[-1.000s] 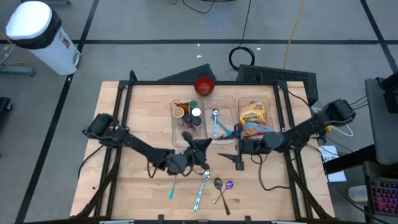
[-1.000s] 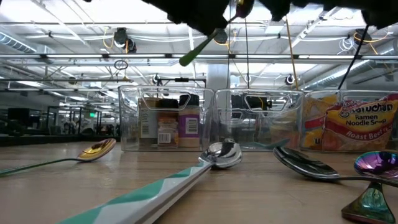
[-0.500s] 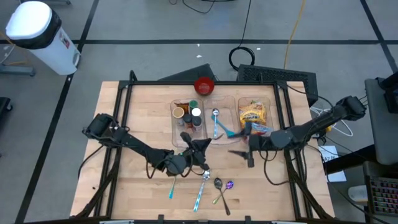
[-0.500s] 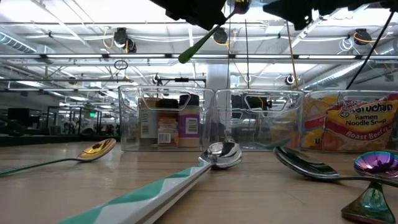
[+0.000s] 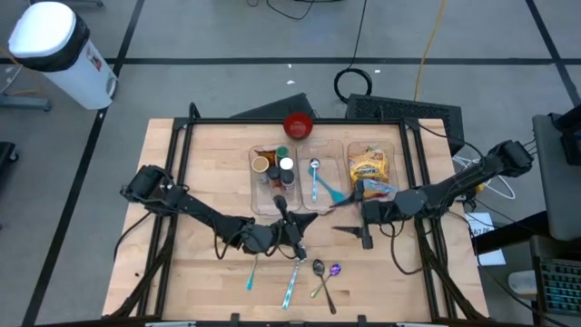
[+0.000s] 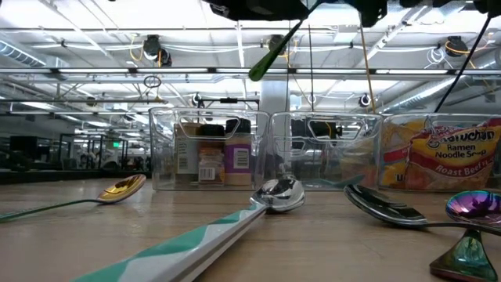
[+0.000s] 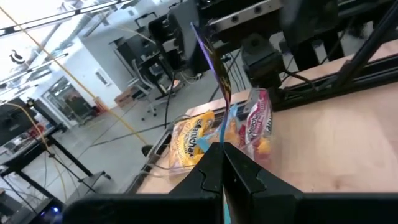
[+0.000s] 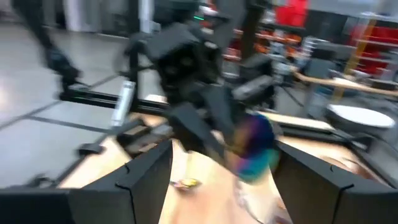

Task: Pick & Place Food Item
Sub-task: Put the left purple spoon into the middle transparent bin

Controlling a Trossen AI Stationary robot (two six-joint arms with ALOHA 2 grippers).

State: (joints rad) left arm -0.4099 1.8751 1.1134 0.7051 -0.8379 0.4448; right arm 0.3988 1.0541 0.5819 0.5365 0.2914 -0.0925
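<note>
Left gripper (image 5: 289,238) sits low-centre over the table (image 5: 209,173), clamped shut on a thin iridescent utensil (image 7: 214,62) whose bowl sticks up past its fingers (image 7: 249,177); right gripper (image 5: 365,238) at about 3 o'clock from it, near the food bin's front, jaws apart, holding nothing. Ramen noodle packets (image 5: 368,168) lie in the rightmost clear bin (image 5: 398,145), at 1 o'clock from the left gripper; jars (image 5: 272,166) in the leftmost bin; blue-handled spoon (image 5: 315,179) in the middle bin. Loose spoons (image 5: 318,272) on the table at 6 o'clock from the grippers, teal-striped one (image 6: 196,239) nearest the low camera; red bowl (image 5: 298,124) at 12 o'clock behind the bins.
</note>
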